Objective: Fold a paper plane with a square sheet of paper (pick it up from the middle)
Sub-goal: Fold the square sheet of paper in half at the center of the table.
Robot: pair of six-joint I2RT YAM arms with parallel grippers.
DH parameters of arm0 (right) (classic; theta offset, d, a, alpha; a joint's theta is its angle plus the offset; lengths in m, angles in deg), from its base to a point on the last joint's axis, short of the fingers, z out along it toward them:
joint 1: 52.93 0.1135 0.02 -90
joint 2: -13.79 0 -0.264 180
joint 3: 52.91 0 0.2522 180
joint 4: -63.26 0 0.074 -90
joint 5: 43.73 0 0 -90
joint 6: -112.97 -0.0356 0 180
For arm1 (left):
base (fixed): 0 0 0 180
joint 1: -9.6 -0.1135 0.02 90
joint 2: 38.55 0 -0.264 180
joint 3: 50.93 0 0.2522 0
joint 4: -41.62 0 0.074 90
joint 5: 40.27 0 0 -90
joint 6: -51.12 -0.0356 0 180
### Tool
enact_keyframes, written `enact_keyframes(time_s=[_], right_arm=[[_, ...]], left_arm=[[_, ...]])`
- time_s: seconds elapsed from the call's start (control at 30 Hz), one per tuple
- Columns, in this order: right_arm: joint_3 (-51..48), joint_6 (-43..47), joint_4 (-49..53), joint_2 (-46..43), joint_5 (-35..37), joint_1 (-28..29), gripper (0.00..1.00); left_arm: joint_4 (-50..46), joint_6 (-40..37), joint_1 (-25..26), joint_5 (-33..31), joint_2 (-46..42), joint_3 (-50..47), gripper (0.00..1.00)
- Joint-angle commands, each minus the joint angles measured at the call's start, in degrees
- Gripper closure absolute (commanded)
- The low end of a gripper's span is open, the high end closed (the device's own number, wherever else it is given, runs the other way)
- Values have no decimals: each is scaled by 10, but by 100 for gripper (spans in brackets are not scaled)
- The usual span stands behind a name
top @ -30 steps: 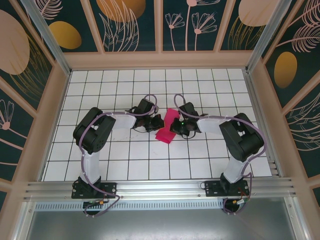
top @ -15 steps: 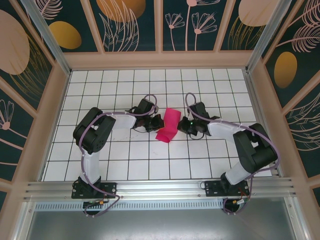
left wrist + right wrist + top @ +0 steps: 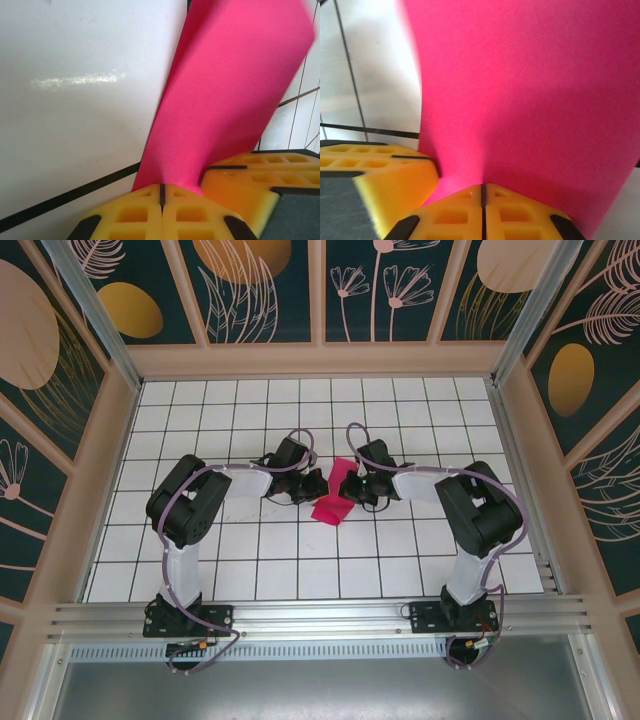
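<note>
1. Brings the right pincer (image 3: 352, 487) back in against the thin magenta-pink square sheet of paper (image 3: 330, 506), after standing further right over bare tiles 0.5 s ago.
2. Leaves the left pincer (image 3: 312, 487) where it was 1 s ago, at the sheet's left side, with no visible shift in that arm.
3. Clamps the left pincer shut on the paper and presses the right one, shut and empty, against it. In the left wrist view, nips the sheet's lower edge in the closed seam of the yellow fingertips (image 3: 135, 212), with the other pincer's yellow pads just beside on the right. In the right wrist view, shows the other pincer only resting against the sheet, with pink rising straight from the shut fingertips (image 3: 520, 217).
4. Holds the sheet near the middle of the white gridded bench (image 3: 260, 550), between the 2 pincers, bowed and lifted rather than flat. Cannot tell whether its lower corner touches the tiles.
5. Reads as a fold in progress: the shut right pincer strokes the sheet while the left one holds it.
6. Looks early for a paper plane, with no pointed nose or pressed centre crease to be seen yet.
7. Risks a skewed fold if the edges meet unevenly.
</note>
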Motion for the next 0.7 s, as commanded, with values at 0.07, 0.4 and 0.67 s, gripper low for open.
enact_keyframes(time_s=[0.07,0.4,0.67], right_arm=[[-51,1,20,-5,55,-18,92],[-76,-5,-45,-104,15,-50,92],[-28,-24,-96,-32,-24,-22,93]], left_arm=[[-107,-11,-11,-147,47,-39,100],[-104,-15,-11,-144,46,-42,100],[-106,-16,-11,-141,46,-39,100]])
